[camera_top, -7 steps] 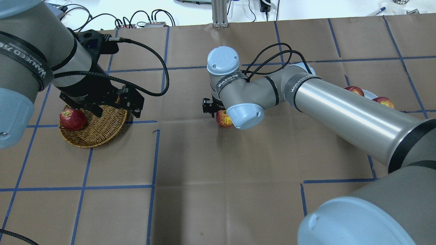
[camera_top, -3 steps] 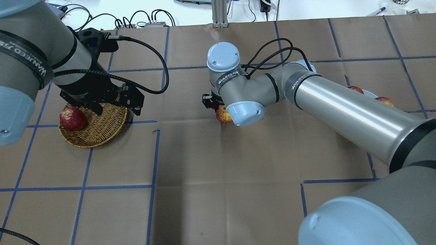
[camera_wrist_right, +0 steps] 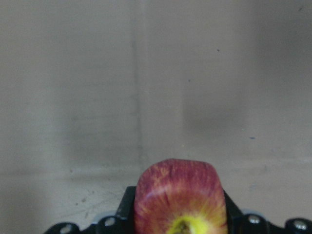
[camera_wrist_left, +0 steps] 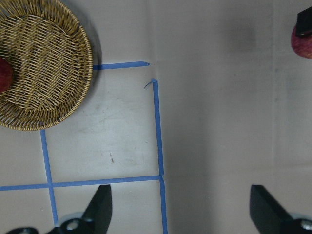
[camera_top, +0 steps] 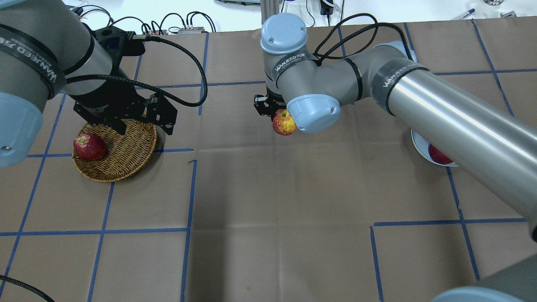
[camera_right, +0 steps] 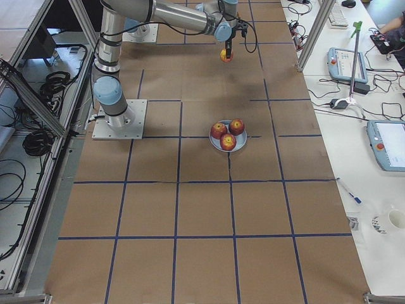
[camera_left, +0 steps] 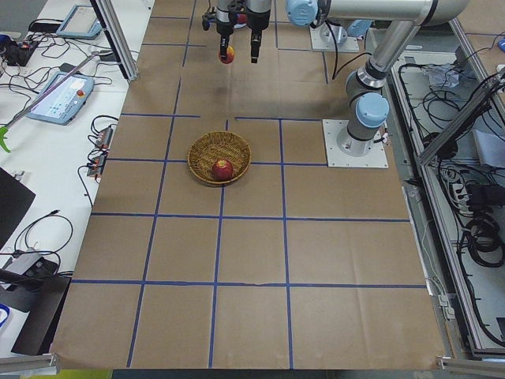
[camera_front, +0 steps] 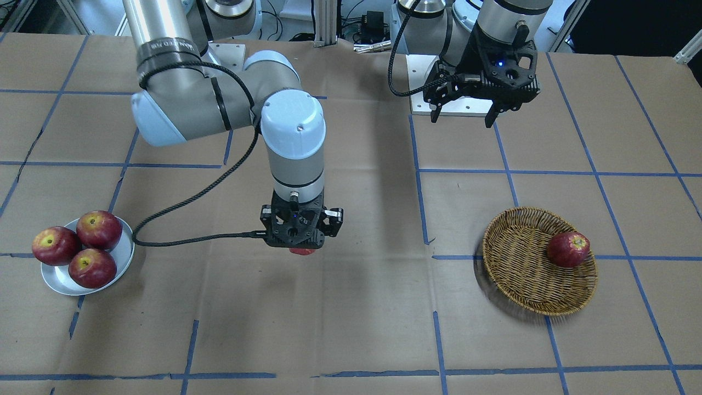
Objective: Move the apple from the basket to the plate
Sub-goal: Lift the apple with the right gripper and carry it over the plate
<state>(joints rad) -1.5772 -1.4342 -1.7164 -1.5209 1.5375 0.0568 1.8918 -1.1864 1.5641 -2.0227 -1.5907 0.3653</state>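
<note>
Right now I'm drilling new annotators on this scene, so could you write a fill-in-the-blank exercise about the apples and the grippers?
1. The right gripper, raised over mid-table, is shut on the ___.
2. The basket holds ___ dark red apple.
3. The plate carries ___ apples.
4. The left gripper, holding nothing, is ___.
Missing words: apple; one; three; open.

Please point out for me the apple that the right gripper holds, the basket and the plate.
apple (camera_top: 284, 123): overhead exterior view, on its streaked red-yellow side.
basket (camera_front: 515, 258): exterior front-facing view, on its bare woven floor.
plate (camera_front: 127, 253): exterior front-facing view, on its bare rim.
</note>
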